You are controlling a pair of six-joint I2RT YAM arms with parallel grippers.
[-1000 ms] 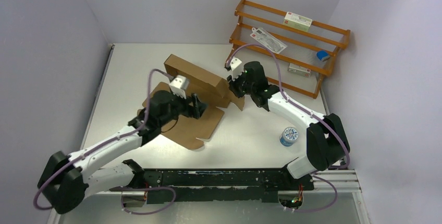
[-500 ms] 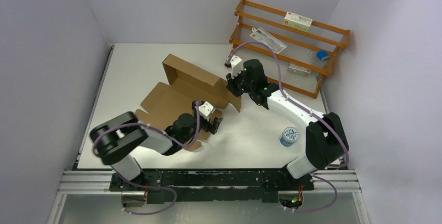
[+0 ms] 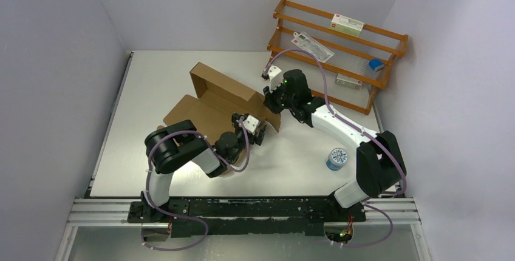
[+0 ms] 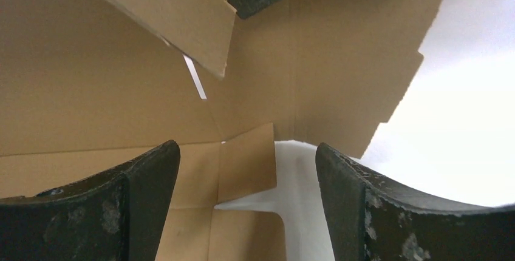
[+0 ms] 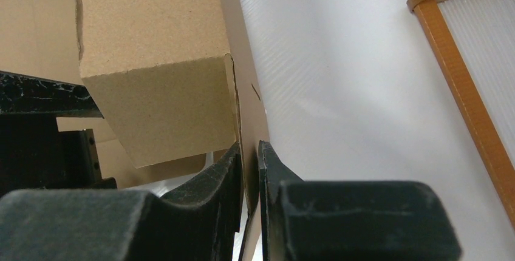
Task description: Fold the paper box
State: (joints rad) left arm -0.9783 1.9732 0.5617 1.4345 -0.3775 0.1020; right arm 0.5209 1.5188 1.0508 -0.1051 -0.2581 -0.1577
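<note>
Brown paper box [image 3: 209, 106], long axis diagonal

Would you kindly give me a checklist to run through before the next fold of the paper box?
1. Right pincer clamped on the paper box side flap: ok.
2. Left pincer open, gripping nothing: ok.
3. Rear wall standing: ok.
4. Front panel raised: not ok, lies flat.
5. Round tin apart from box: ok.
</note>
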